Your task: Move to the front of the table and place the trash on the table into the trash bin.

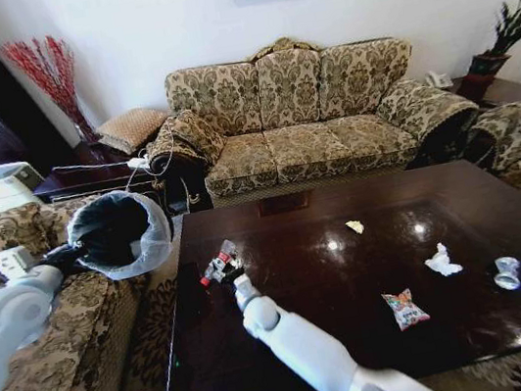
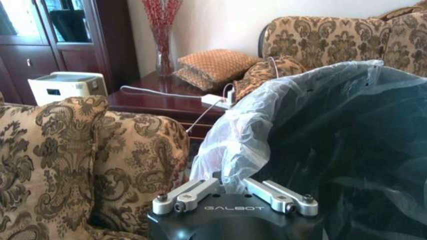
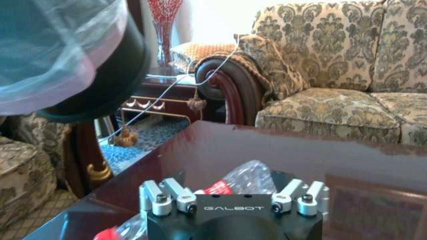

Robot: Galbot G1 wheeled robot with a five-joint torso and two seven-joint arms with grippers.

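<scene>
My right claw (image 1: 228,272) is opening at the clear plastic bottle with the red label (image 1: 220,263), near the left edge of the dark, glossy reddish-brown table (image 1: 324,344). My left claw (image 2: 235,192) pinches the liner rim of the round black bin with its translucent white bag (image 1: 120,233), held tilted above the patterned armchair (image 1: 26,342), beside the table.

The left gripper (image 2: 235,192) pinches the translucent white plastic liner (image 2: 250,130) at the rim of the round black trash bin (image 2: 353,150), beside a brown floral-patterned armchair (image 2: 87,165).
</scene>
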